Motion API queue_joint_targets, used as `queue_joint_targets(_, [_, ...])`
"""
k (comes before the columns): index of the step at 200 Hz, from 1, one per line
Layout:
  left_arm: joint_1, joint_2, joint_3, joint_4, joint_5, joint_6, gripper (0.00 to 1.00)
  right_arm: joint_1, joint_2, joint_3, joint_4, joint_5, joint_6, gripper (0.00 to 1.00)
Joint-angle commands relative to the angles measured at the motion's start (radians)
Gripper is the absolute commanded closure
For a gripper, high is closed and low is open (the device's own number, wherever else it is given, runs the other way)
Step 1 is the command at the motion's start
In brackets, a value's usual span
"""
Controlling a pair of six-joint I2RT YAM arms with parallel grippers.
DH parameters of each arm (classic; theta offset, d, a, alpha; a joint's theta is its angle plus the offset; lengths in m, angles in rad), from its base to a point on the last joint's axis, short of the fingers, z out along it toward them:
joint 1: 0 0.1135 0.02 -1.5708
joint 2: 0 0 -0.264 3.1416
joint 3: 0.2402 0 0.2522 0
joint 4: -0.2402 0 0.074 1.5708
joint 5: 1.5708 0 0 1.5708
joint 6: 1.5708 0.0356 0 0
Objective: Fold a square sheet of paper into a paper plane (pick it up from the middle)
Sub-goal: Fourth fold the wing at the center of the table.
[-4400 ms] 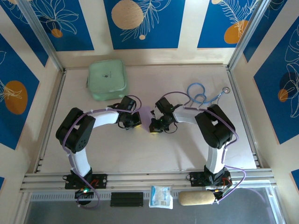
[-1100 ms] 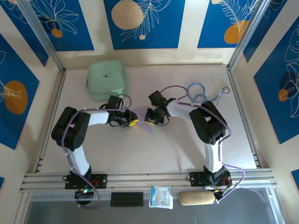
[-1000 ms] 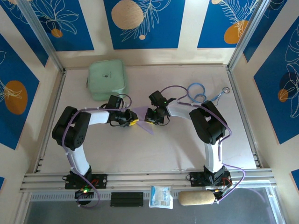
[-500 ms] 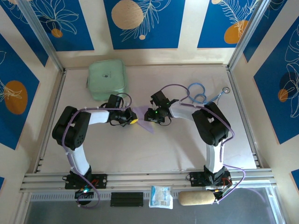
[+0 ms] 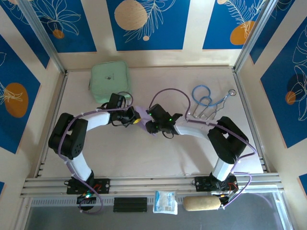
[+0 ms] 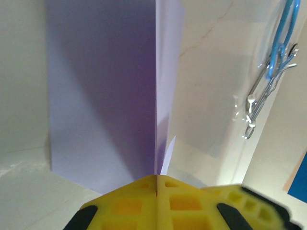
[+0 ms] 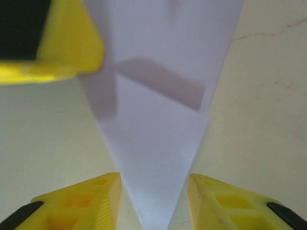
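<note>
L cam: L gripper clamped on folded paper, R cam: R gripper unclenched astride tip

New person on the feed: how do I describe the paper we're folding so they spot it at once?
On the table, go from the mint-green pouch at the far left toward the middle. The paper is the pale lilac folded sheet pinched in the left gripper, its point between the open fingers of the right gripper; it alone is thin, lilac and pointed.
</note>
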Motion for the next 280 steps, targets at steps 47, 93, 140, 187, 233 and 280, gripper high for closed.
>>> queue_joint_targets(47, [-0.016, -0.019, 0.039, -0.05, -0.029, -0.048, 0.94, 0.069, 0.099, 0.05, 0.049, 0.196, -0.059, 0.59])
queue_joint_targets(93, [-0.018, -0.017, 0.044, -0.059, -0.029, -0.051, 0.93, 0.073, 0.12, 0.051, 0.066, 0.208, -0.062, 0.6])
queue_joint_targets(140, [-0.019, -0.017, 0.048, -0.067, -0.036, -0.051, 0.92, 0.079, 0.123, 0.048, 0.069, 0.212, -0.079, 0.63])
queue_joint_targets(187, [-0.018, -0.016, 0.047, -0.069, -0.04, -0.054, 0.9, 0.079, 0.13, 0.051, 0.071, 0.197, -0.085, 0.69])
queue_joint_targets(233, [-0.016, -0.019, 0.051, -0.081, -0.06, -0.051, 0.88, 0.077, 0.131, 0.042, 0.079, 0.166, -0.082, 0.74])
queue_joint_targets(280, [0.022, -0.088, 0.025, -0.099, -0.124, -0.043, 0.76, 0.059, 0.13, 0.023, 0.096, 0.087, -0.061, 0.8])
